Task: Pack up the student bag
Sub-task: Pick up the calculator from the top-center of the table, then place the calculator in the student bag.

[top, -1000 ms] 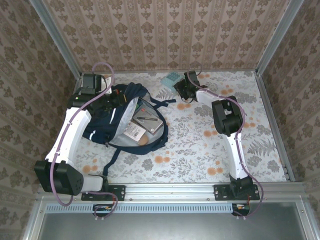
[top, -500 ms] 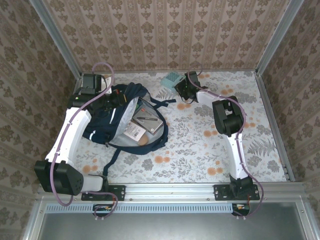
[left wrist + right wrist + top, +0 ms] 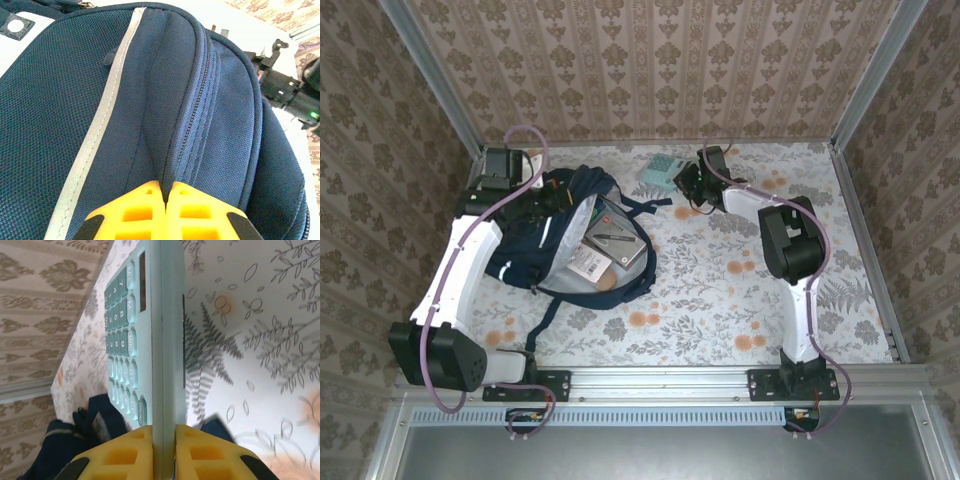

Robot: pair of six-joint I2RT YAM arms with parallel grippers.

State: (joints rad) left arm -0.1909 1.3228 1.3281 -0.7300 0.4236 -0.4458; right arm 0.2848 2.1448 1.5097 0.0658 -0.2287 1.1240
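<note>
The student bag (image 3: 527, 252) lies open on the left of the table, navy with a pale stripe, grey lining showing. My left gripper (image 3: 551, 199) is at its top rim; in the left wrist view the yellow fingers (image 3: 165, 192) are shut on a fold of the student bag (image 3: 60, 100) beside the zip. My right gripper (image 3: 683, 178) is at the back centre, shut on a teal calculator (image 3: 660, 169). In the right wrist view the calculator (image 3: 150, 340) stands on edge, keys facing left, clamped between the gripper's pads (image 3: 164, 435).
Inside the bag lie a notebook and flat packets (image 3: 610, 246). A dark strap (image 3: 645, 204) trails right from the bag toward the calculator. Patterned walls close the table at the back and sides. Floral table surface (image 3: 720, 290) stretches right of the bag.
The right gripper has closed on the calculator and raised it off the table, tilting it. The right arm's elbow has shifted to the right. The left arm has not moved.
</note>
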